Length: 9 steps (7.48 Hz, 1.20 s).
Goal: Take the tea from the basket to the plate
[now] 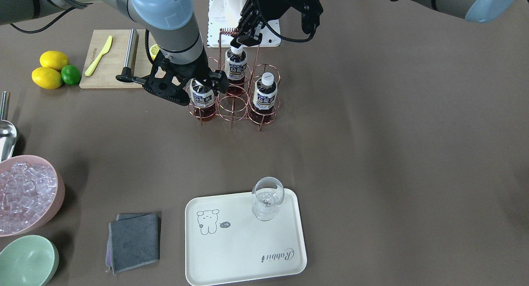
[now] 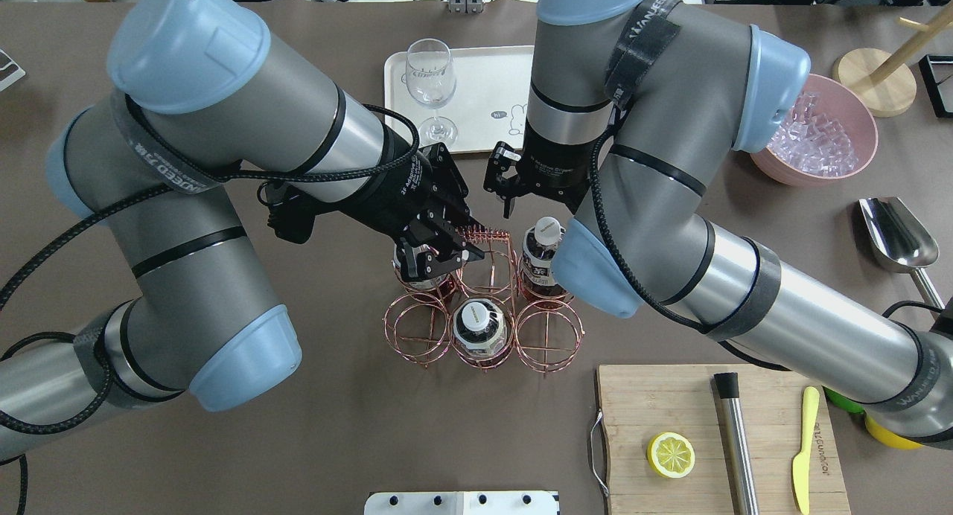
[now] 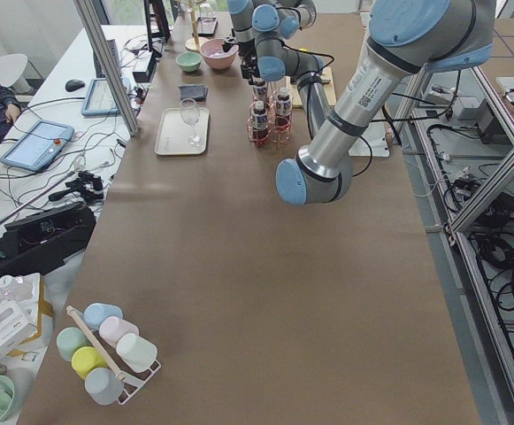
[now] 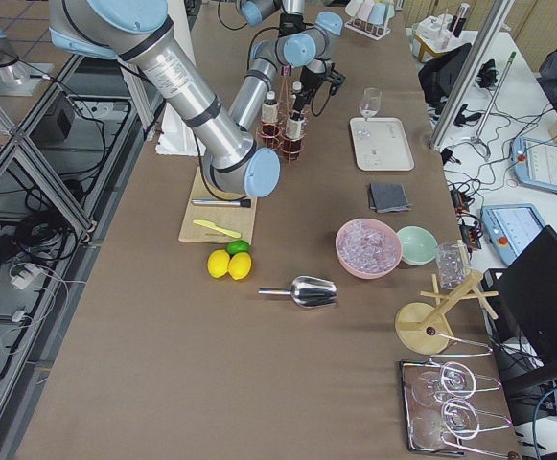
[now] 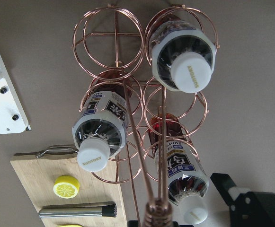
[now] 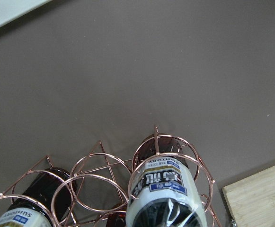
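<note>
SUNTORY is printed on each white cap and again on the blue-and-white labels. Grey script on the plate (image 1: pixel 241 236) spells "Rabbit", and a small bubble by its bear says "hi". The tea (image 2: pixel 546 236) nearest my right gripper (image 2: pixel 506 195) stands in the basket (image 2: pixel 418 338), in the far row's corner cell on my right. It is upright, long axis vertical, cap up and uncovered. That gripper hangs just above and beyond this corner of the basket, fingers spread, gripping nothing. Two more bottles stand upright in the basket: one (image 5: pixel 184 61) in the far row's corner on my left, one (image 2: pixel 480 327) in the near row's middle cell. The other three cells are open rings. My left gripper (image 2: pixel 439 256) grips the basket's handle at the coil atop it. The handle's wires rise close beside the tea, so room there is tight. Beyond the basket lies bare brown table (image 1: pixel 372 153), then the plate, well apart, with a glass (image 1: pixel 268 199) on one corner and the rest of its face bare. A board (image 2: pixel 670 396) lies near the basket, on my near right.
</note>
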{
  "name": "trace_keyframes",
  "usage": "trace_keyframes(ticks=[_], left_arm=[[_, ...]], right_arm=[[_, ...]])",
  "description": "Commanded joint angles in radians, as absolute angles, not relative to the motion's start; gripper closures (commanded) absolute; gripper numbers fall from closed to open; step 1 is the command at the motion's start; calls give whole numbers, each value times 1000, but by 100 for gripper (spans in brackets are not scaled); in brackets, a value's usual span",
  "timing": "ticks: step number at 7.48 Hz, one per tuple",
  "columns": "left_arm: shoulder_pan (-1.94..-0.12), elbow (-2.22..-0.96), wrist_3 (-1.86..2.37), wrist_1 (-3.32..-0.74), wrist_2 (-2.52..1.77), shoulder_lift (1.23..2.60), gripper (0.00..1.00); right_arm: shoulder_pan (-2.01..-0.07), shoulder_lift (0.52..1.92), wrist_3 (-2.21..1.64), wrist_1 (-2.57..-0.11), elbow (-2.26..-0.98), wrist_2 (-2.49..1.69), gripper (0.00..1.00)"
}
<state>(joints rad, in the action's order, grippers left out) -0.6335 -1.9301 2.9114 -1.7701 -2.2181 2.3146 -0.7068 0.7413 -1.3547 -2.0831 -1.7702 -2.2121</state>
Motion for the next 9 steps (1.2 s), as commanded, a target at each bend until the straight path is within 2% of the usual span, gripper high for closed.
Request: trace_keyframes(ticks=[1, 2, 4, 5, 7, 9], left_arm=[[-634, -1930, 2913, -1773, -2218, 2313, 100], [-634, -1930, 2913, -1773, -2218, 2312, 100], [-634, -1930, 2913, -1775, -2218, 2312, 100], [-635, -1931, 2913, -1775, -2218, 2312, 100], [-635, -1931, 2913, -1775, -2218, 2312, 100], [-635, -1931, 2913, -1775, -2218, 2312, 100]], right_arm=[[-686, 756, -1355, -2085, -1773, -2212, 11], [-684, 758, -1355, -2086, -1773, -2212, 21], [-684, 758, -1353, -2088, -1782, -2212, 32], [-686, 759, -1353, -2109, -1804, -2210, 34], [-686, 759, -1353, -2126, -1816, -2206, 48], [-686, 759, -1353, -2128, -1825, -2191, 49]])
